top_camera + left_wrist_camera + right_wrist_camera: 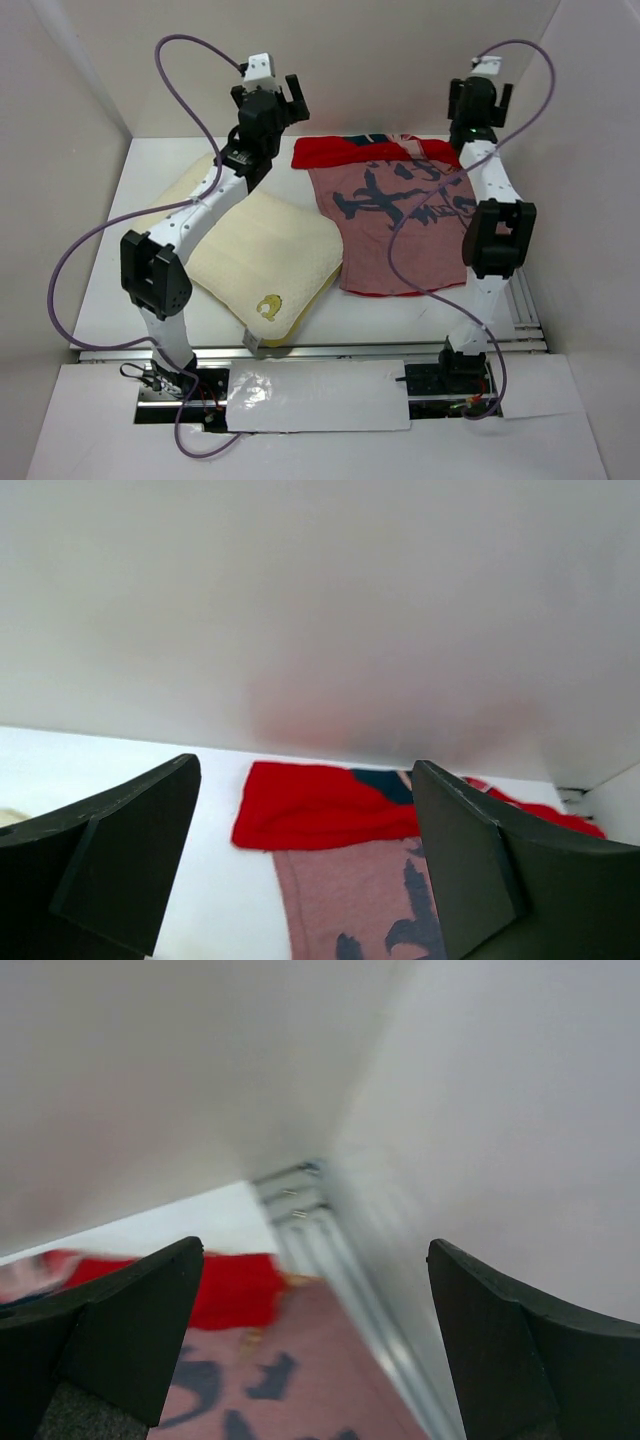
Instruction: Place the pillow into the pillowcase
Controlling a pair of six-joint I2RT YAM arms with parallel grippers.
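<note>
- both pincers stand wide apart and hold nothing: the left gripper (300, 865) and the right gripper (312, 1345) hang high over the far side of the table (400, 312), their fingers framing bare air and wall.
- pillow (265, 255) lies flat on the left half of the table, partly under the left arm, with its yellow emblem (268, 307) at the near corner.
- pillowcase (390, 225) lies spread flat to the right, faded pink side with dark marks up, and a red band (340, 152) shows along its far edge. its left edge meets the pillow's right side; whether they overlap i cannot tell.
- handling, as a judgement: the pillow looks plump, light and springy, so it should squash under a pinch and push back. a corner or edge seam is likely the surest hold, since the fuzzy middle offers nothing to close on.
- the case looks thin and limp, likely to slide and bunch when tugged. only one layer at the mouth should be pinched, else both layers close together.
- which edge is the mouth is not plain; the red band at the far side is the likeliest guess.
</note>
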